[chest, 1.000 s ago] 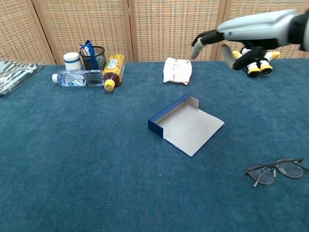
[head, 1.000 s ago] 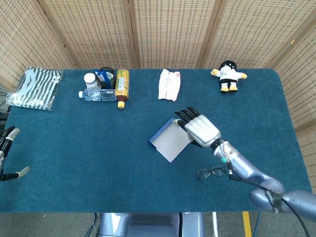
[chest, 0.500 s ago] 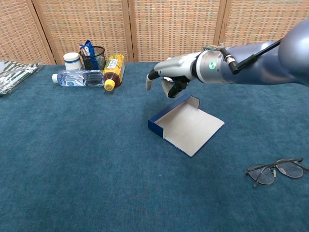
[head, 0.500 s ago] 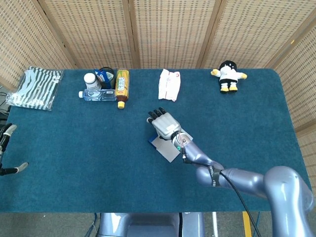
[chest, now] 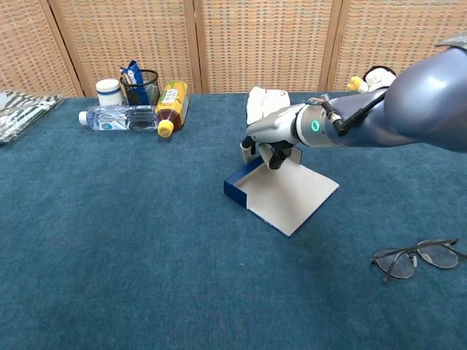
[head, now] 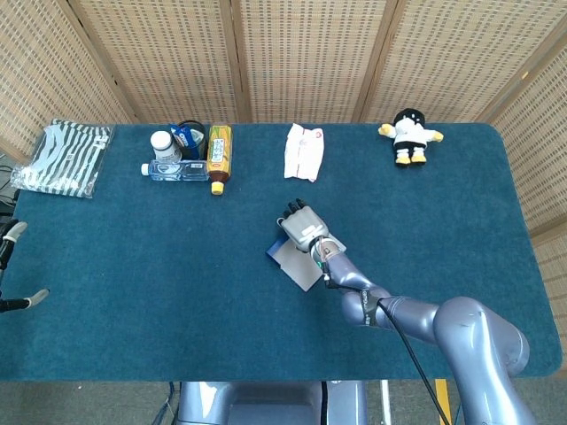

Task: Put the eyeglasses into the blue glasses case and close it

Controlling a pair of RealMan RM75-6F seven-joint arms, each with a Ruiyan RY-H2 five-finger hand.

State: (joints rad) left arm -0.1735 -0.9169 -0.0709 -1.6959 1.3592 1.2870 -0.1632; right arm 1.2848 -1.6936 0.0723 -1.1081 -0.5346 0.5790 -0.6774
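Eyeglasses [chest: 417,258] lie well apart from the open blue glasses case [chest: 281,189]; the right hand [chest: 266,141], fingers curled down, is low at its back wall, bottles [chest: 131,117] beyond.

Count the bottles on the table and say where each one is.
2. A clear water bottle lies on its side at the far left of the table, and a yellow-capped drink bottle lies just right of it, beside the mesh cup. Others may be hidden behind them.
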